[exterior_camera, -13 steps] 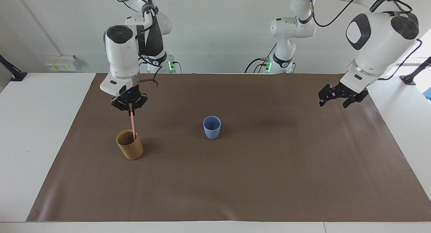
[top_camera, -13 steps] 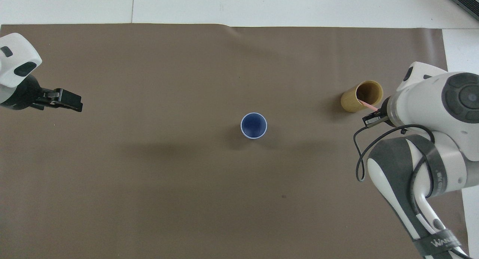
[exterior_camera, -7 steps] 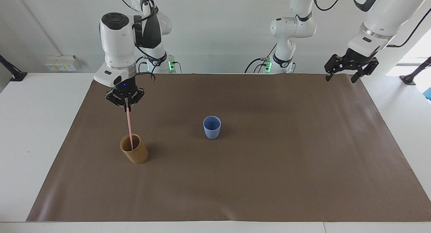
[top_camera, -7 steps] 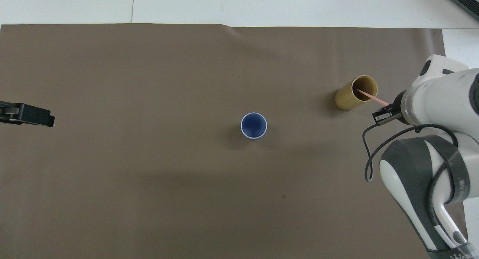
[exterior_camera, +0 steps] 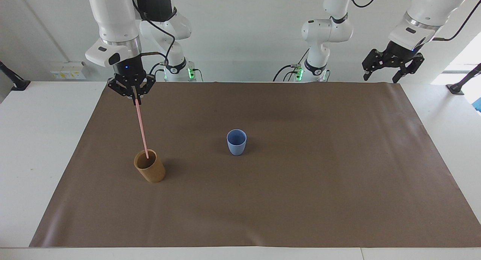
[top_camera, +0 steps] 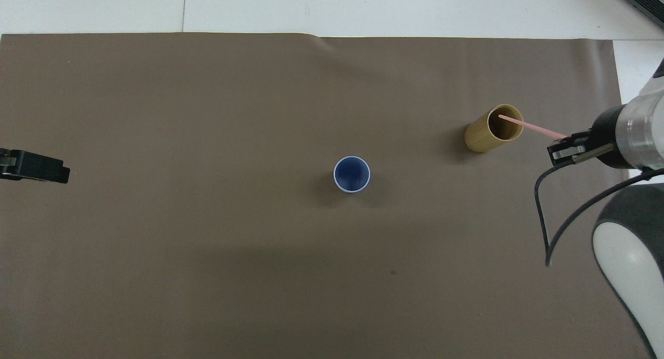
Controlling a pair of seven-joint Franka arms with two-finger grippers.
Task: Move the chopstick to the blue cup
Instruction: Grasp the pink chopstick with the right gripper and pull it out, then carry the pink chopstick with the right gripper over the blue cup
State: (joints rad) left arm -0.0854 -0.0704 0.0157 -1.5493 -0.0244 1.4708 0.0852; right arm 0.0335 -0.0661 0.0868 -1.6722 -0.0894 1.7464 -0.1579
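The right gripper (exterior_camera: 134,98) is higher over the tan cup (exterior_camera: 150,171) than a second ago, and the chopstick (exterior_camera: 141,128) pinched in it has risen with it, so that only its lower tip seems to sit inside the cup's mouth now. The tan cup itself stands a little farther from the robots than it did, apparently nudged as the stick came up. The left gripper (exterior_camera: 391,66), jaws apart, is lifted up and drawn back from the tan cup's level toward the mat's (exterior_camera: 300,200) edge nearest the robots.

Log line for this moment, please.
right pincer: shut on chopstick, tip in tan cup | left pincer: open, waiting | blue cup: empty
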